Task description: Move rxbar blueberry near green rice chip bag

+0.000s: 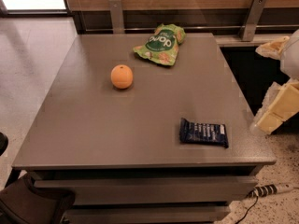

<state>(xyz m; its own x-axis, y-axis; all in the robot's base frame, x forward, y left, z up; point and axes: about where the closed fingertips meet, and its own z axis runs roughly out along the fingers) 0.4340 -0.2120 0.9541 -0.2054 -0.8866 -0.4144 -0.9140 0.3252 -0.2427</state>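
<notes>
On the grey counter (93, 134), an orange (122, 76) sits left of centre. The green chip bag (160, 44) lies at the far edge. The blue snack bar (204, 133) lies flat near the front right corner, well apart from the bag. The end effector (280, 104) hangs beyond the counter's right side; it is open.

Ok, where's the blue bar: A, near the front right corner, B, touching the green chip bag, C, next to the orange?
A: the rxbar blueberry lies near the front right corner of the table, far from the green rice chip bag; the pincer is beyond the table's right side.
</notes>
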